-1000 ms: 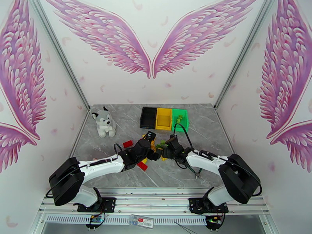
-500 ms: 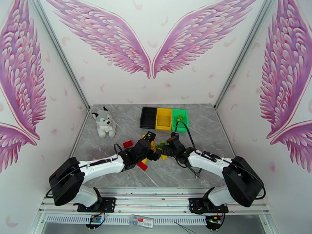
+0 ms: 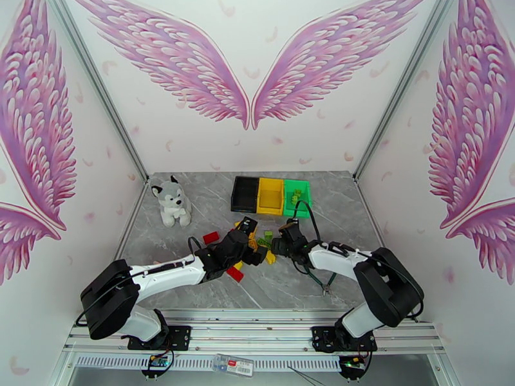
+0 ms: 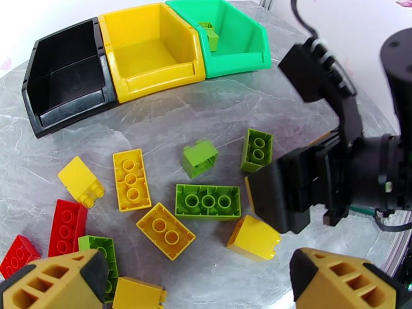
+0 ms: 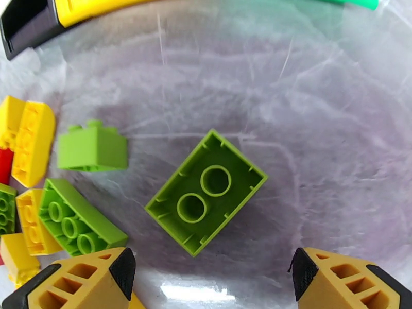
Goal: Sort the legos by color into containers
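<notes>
Your right gripper (image 5: 212,268) is hovering low over the marble table (image 5: 319,124). Its jaws are standing wide and gripping nothing. Just ahead of its fingertips, an upturned green lego (image 5: 206,191) is lying flat, clear of both fingers. Further to the hand's left in the wrist view, a long green lego (image 5: 77,225) is lying close to the left finger. A small green lego (image 5: 92,148) is resting on its side beyond it.

Your left gripper (image 4: 201,269) is also spread wide and is carrying nothing. Directly ahead of its fingertips, a plain yellow lego (image 4: 255,238) and a yellow four-stud lego (image 4: 165,231) are lying nearest. The long green lego is lying just past them. To this hand's left, two red legos (image 4: 67,227) are lying side by side. Your right gripper's black body is crowding in from this hand's right. Farthest ahead, the containers are sitting joined in a row: the black bin (image 4: 67,73), the yellow bin (image 4: 149,47) and the green bin (image 4: 237,42). Green pieces (image 4: 208,34) are lying in the green bin.
</notes>
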`<state>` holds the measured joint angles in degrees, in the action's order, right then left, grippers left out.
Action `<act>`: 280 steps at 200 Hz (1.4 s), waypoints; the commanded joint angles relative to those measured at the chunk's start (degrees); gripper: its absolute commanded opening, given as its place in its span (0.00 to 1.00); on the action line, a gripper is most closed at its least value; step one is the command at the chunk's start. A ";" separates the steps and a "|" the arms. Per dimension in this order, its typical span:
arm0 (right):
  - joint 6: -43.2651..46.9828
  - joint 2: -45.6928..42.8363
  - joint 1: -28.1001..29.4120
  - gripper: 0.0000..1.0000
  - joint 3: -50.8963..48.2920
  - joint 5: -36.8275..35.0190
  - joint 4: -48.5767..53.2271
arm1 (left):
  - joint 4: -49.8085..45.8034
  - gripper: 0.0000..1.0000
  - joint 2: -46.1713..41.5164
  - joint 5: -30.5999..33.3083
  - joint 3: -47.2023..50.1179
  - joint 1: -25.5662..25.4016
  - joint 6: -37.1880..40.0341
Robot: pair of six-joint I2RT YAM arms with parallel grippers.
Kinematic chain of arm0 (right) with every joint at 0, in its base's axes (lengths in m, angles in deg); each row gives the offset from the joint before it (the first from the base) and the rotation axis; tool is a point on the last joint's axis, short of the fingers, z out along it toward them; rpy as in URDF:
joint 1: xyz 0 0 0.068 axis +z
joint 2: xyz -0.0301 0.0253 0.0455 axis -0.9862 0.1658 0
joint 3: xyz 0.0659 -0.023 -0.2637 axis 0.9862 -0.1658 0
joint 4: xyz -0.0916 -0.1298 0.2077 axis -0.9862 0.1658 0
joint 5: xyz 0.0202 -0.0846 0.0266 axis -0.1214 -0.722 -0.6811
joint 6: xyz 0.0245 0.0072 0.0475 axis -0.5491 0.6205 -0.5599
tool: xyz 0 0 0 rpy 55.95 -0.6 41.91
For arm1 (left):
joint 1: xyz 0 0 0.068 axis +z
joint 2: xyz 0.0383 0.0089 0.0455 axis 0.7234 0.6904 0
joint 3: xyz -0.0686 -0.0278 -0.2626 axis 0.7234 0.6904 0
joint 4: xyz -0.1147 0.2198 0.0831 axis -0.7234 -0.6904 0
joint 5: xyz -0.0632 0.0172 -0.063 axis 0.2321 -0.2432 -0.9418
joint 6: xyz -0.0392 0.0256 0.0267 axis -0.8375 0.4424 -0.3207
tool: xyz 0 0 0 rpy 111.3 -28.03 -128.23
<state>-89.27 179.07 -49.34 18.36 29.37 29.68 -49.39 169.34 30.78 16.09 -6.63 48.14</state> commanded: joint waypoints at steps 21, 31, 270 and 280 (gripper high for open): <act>-0.60 4.24 -0.19 0.85 3.51 3.09 -2.56 | -0.61 0.99 -0.73 0.85 -1.93 0.32 -0.04; -0.51 5.16 -0.12 0.84 4.30 3.31 -2.53 | -0.61 0.99 -0.74 0.80 -1.93 0.32 0.02; 3.50 4.72 -2.38 0.19 11.54 -5.87 6.10 | -0.32 0.99 -0.38 -0.43 -2.10 0.59 0.02; 3.50 3.00 -3.38 0.19 11.43 -5.80 6.61 | -0.19 0.99 -0.13 -1.10 -2.25 0.59 0.20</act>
<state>-86.91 187.26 -50.70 30.27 25.07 34.27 -49.37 169.34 30.61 16.09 -6.35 48.16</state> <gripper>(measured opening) 0.352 0.988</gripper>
